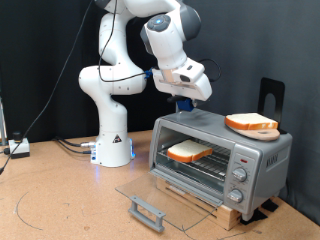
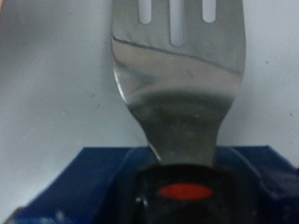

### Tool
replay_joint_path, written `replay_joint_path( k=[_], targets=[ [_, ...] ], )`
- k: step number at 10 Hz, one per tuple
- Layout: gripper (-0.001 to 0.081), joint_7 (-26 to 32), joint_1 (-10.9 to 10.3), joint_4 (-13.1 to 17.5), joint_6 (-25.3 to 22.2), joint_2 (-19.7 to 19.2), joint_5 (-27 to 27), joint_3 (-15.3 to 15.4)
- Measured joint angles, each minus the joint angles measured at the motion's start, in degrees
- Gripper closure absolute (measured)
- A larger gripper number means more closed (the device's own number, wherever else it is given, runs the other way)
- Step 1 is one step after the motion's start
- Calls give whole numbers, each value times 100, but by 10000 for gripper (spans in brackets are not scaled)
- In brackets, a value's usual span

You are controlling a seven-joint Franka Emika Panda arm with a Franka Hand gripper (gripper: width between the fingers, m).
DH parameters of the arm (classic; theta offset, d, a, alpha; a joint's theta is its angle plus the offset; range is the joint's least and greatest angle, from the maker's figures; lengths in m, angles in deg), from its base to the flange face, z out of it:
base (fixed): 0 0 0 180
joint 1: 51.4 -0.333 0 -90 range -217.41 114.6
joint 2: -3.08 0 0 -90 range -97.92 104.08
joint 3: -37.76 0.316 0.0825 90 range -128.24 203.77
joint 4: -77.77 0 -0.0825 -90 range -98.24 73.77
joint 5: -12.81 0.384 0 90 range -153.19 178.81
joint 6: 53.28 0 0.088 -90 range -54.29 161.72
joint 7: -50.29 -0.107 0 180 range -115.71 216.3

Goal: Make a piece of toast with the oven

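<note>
The silver oven [image 1: 225, 160] stands at the exterior view's right with its glass door [image 1: 160, 200] folded down flat. One piece of toast [image 1: 188, 152] lies on the wire rack inside. A second, similar slice [image 1: 250, 123] lies on the oven's roof. My gripper [image 1: 184, 103] hangs just above the roof's left end, apart from both slices. In the wrist view the gripper [image 2: 177, 177] holds a metal slotted spatula [image 2: 177, 84]. The spatula's black handle sits in a blue block between the fingers [image 2: 65, 187], and its blade points away over a pale surface.
The oven rests on a wooden board [image 1: 215, 205] on the brown table [image 1: 60, 200]. The robot's white base [image 1: 112, 145] stands behind at the left with cables [image 1: 70, 145] running off it. A black stand [image 1: 272, 95] rises behind the oven.
</note>
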Motion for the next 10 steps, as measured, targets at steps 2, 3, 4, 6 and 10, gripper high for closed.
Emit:
replay_joint_path(
  k=[2, 3, 4, 6, 10],
  targets=[
    [393, 42, -85, -103, 122, 1, 234, 130],
    [393, 47, -117, -130, 130, 1, 305, 163],
    [393, 64, -139, -145, 131, 1, 360, 185],
    [301, 212, -162, -146, 130, 30, 539, 179],
    [35, 686, -175, -27, -208, 431, 807, -315]
  ],
)
